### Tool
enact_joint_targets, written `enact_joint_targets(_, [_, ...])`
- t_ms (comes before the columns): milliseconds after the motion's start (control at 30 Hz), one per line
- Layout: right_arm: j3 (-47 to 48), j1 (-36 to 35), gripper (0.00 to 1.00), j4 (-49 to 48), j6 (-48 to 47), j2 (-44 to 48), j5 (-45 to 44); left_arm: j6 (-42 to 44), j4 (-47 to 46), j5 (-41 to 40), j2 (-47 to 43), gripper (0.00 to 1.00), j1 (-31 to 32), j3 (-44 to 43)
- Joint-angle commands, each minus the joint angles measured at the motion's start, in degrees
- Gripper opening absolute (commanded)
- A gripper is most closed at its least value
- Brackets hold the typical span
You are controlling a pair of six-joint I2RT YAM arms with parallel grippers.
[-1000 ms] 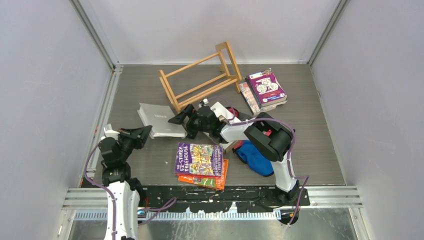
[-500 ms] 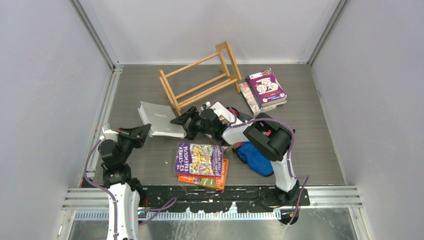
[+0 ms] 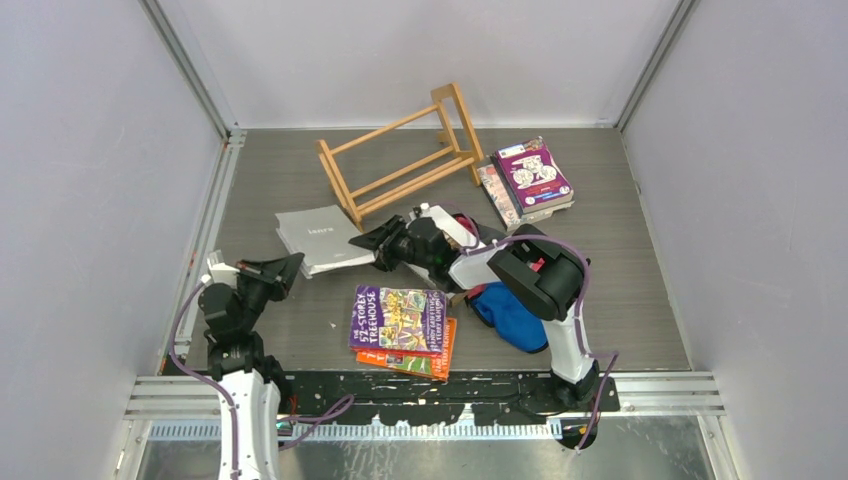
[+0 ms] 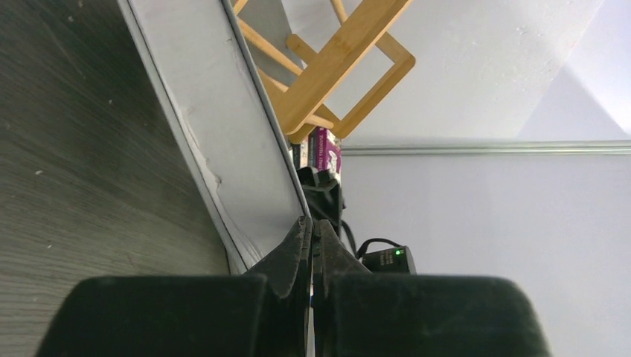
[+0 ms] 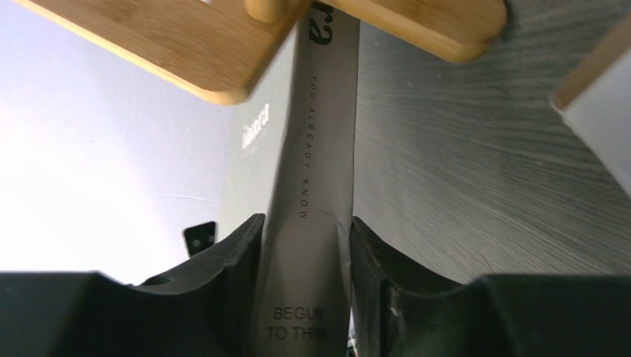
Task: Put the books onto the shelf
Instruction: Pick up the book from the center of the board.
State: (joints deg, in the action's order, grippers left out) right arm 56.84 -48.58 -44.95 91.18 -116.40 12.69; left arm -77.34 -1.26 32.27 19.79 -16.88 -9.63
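Right gripper [image 5: 305, 227] is pinching the grey book [image 5: 316, 149] across its printed spine, one finger flat on each cover (contact looks real on both sides, depth of bite not visible). Left gripper [image 4: 312, 245] is pinching the edge of one cover at the book's opposite corner.

Handling, my read: it's the biggest, thickest book here, so probably the heaviest. It should be stiff along the spine, but the cover is smooth and likely to pivot or slip in a one-edge pinch. Best hold is mid-spine with both covers inside the jaws. Grab a single cover and it will fan open.

Outward from the right gripper:
- shelf [image 3: 400, 150] just beyond it, skewed to the walls, no books in it. One end piece sits almost over the spine in the right wrist view.
- purple paperback [image 3: 395, 318] on its near side, lying flat on an orange one [image 3: 445, 352]
- blue cloth [image 3: 510, 315] back by the arm's elbow
- stack of paperbacks [image 3: 535, 175] well apart, past the shelf's other end

Surface [image 3: 630, 270] is dark wood-grain and flat. Plain grey walls [image 3: 760, 150] close in on three sides, so swing room for a big book looks tight.
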Motion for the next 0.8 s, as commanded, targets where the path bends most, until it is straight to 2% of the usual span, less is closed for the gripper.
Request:
enact_joint_targets(0, [2.41, -2.04, 0.42, -18.09, 4.55, 5.10, 5.32, 3.03, 7.72, 7.92, -0.40, 0.00, 0.72, 1.55])
enact_joint_targets(100, [2.10, -2.05, 0.31, -18.84, 4.67, 5.02, 5.56, 3.56, 10.48, 7.84, -0.72, 0.01, 0.71, 0.78])
enact_joint_targets(167, [2.05, -2.12, 0.26, -19.02, 4.67, 5.17, 5.79, 4.06, 12.65, 7.53, -0.66, 0.08, 0.77, -0.15])
enact_joint_targets(233, [2.04, -2.17, 0.25, -19.01, 4.26, 5.63, 5.90, 4.93, 14.77, 6.81, -0.47, 0.14, 0.77, -1.56])
enact_joint_targets(333, [2.34, -2.36, 0.24, -17.44, 2.78, 6.57, 6.36, 7.35, 20.20, 4.64, 0.10, 0.28, 0.71, -4.79])
enact_joint_targets(567, [5.49, -3.72, 0.22, -8.38, -5.17, 9.78, 7.68, 16.97, 40.73, -6.27, 1.72, 0.33, 0.54, -17.48])
enact_joint_targets(767, [10.89, -5.31, 0.21, 5.31, -15.69, 12.48, 8.06, 21.15, 50.22, -15.43, 3.40, 0.40, 0.41, -27.33])
